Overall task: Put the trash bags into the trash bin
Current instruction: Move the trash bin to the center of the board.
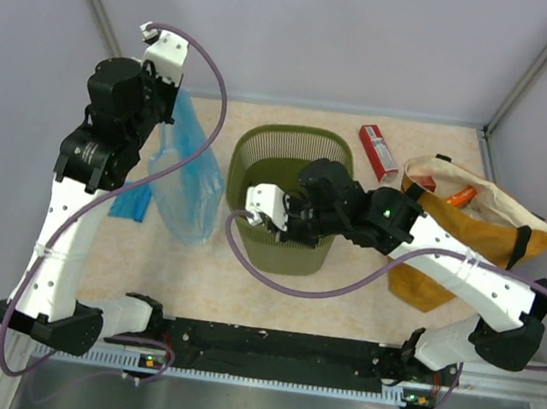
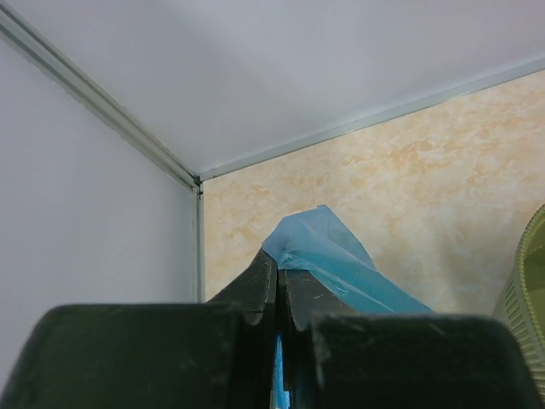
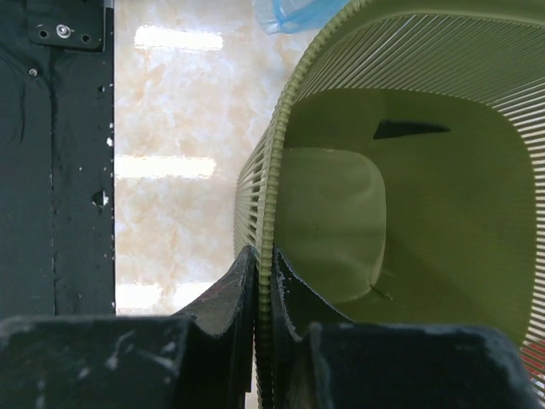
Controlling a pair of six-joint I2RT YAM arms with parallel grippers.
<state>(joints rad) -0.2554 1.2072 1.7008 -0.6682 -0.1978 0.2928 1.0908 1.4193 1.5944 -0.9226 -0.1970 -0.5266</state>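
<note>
Film of thin, translucent light-blue plastic is pinched between the left fingers [image 2: 272, 277], which are pressed flat together on the upper edge of the trash bag [image 2: 328, 256]. From that grip the bag is drawn out below the fingers as a long, crinkled, see-through sack. Its lower end is seen just beside the outer wall of the trash bin [image 1: 260, 152], not inside it. Whether that end rests on the counter [image 1: 192, 285] cannot be told.

The right fingers [image 3: 249, 271] are closed on the bin's rim, one finger set inside the wall and one outside. Outward from them the bin is shown as olive green, with slotted plastic walls, a rounded-square rim and a narrower base.

Further out, on the side of the left fingers away from the bin, a small flat folded bag [image 1: 132, 204] of the same blue is laid on the counter. Beyond the right fingers, past the bin's far rim, a red box [image 1: 376, 150] is seen. A mustard-orange sack [image 1: 472, 231] with black handles is placed beside the right arm.
</note>
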